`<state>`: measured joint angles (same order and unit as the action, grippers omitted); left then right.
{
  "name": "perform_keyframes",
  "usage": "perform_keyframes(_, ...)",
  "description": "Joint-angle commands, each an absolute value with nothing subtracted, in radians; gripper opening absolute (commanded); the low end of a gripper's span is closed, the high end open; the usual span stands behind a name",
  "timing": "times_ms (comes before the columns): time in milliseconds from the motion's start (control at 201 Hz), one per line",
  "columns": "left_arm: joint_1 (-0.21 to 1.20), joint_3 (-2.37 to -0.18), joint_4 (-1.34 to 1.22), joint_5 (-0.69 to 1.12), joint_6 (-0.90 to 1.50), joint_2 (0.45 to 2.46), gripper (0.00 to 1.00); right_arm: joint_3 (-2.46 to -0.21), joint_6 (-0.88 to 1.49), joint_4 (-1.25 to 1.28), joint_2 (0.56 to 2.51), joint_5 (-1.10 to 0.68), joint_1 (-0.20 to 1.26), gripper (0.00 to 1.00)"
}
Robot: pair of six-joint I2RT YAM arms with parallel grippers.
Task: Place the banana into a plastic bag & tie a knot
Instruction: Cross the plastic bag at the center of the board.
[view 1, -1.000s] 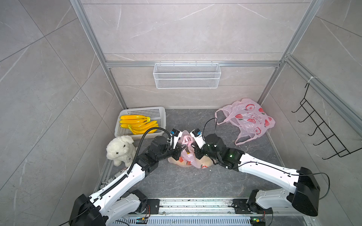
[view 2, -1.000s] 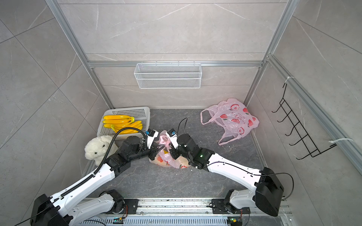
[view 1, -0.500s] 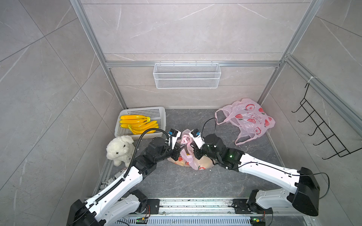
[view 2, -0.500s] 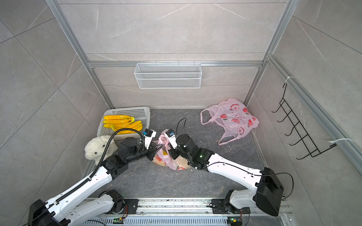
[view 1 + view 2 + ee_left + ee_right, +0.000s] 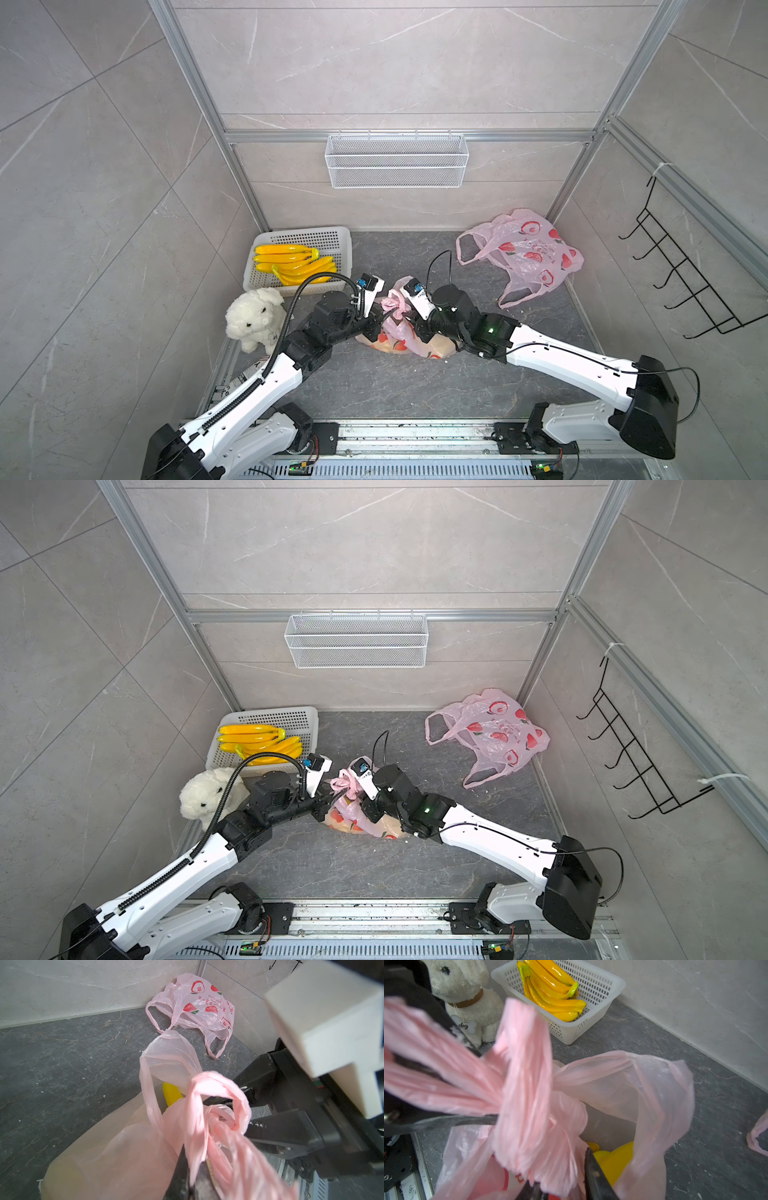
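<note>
On the grey floor [image 5: 374,386], the plastic bag [image 5: 399,332] hid most of the banana [image 5: 614,1159] inside. The left gripper [image 5: 193,1178] clamped a twisted handle [image 5: 207,1126]; the right gripper [image 5: 560,1172] stood with jaws parted. The bag's position matched 1 s earlier.

Knot half made: the pink plastic bag [image 5: 401,336], printed with red fruit, is lying slumped on the dark counter [image 5: 395,386], its mouth partly gaping. A yellow banana [image 5: 612,1159] is resting inside, showing through the opening. The twisted handles [image 5: 207,1078] are crossing in a loose loop above it, one strand passing through my pinching left claw [image 5: 191,1178].
</note>
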<state>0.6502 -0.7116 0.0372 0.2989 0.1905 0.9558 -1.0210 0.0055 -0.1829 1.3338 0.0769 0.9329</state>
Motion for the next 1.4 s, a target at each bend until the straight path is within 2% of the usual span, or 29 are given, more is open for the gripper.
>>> perform_keyframes(0, 0.655, -0.741, 0.011, 0.357, 0.185, 0.963, 0.0, -1.06, -0.006, -0.202, 1.308, 0.065, 0.931, 0.33)
perform_keyframes(294, 0.666, -0.753, 0.03, 0.366, 0.18, 0.988, 0.0, -1.089, -0.009, -0.21, 1.341, 0.008, 0.931, 0.41)
perform_keyframes(378, 0.67, -0.756, 0.028, 0.363, 0.178, 0.988, 0.0, -1.094, -0.011, -0.219, 1.352, 0.007, 0.931, 0.31)
perform_keyframes(503, 0.672, -0.753, 0.023, 0.35, 0.181, 0.976, 0.0, -1.091, -0.022, -0.233, 1.362, 0.018, 0.931, 0.3)
perform_keyframes(662, 0.672, -0.746, 0.02, 0.315, 0.188, 0.946, 0.0, -1.071, -0.028, -0.236, 1.353, 0.081, 0.931, 0.08)
perform_keyframes(771, 0.672, -0.733, 0.011, 0.303, 0.193, 0.919, 0.0, -1.056, -0.035, -0.221, 1.329, 0.189, 0.931, 0.0)
perform_keyframes(1120, 0.672, -0.744, 0.019, 0.349, 0.217, 0.928, 0.0, -1.024, -0.033, -0.09, 1.291, 0.403, 0.945, 0.0)
perform_keyframes(1398, 0.673, -0.756, -0.038, 0.395, 0.278, 0.948, 0.0, -0.999, -0.025, -0.043, 1.304, 0.385, 0.964, 0.0)
